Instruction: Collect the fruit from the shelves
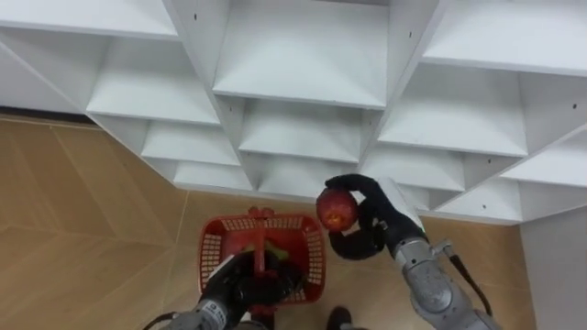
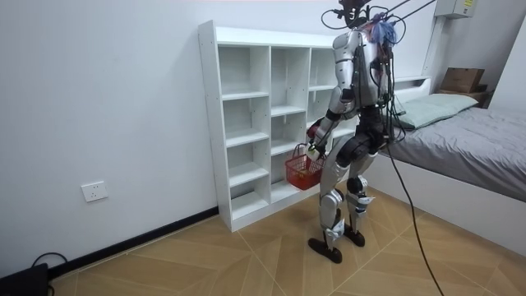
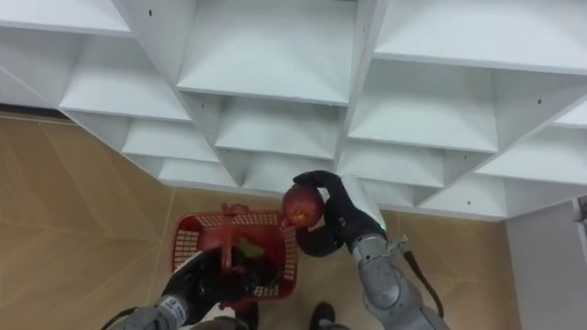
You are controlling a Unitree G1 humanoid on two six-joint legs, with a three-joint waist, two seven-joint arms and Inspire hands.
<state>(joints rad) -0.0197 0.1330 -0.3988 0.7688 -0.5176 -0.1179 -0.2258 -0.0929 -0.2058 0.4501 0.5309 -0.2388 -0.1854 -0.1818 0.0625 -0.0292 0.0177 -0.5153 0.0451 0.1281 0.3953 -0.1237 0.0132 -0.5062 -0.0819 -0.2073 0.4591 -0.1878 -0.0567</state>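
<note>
Holding red apple [image 1: 337, 209] in R hand [image 1: 383, 218], fingers curled round it, just right of red basket [image 1: 211, 249] rim; L hand [image 1: 240, 280] wrapped on its handle; drop prob. needs short shift left.

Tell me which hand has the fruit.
The right hand, curled round a red apple beside the basket; the left hand holds the basket's handle.

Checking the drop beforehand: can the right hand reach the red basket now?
Probably yes: the right hand, shut on the apple, is just beside the red basket, the left hand holds that basket by its handle, and nothing stands between.
</note>
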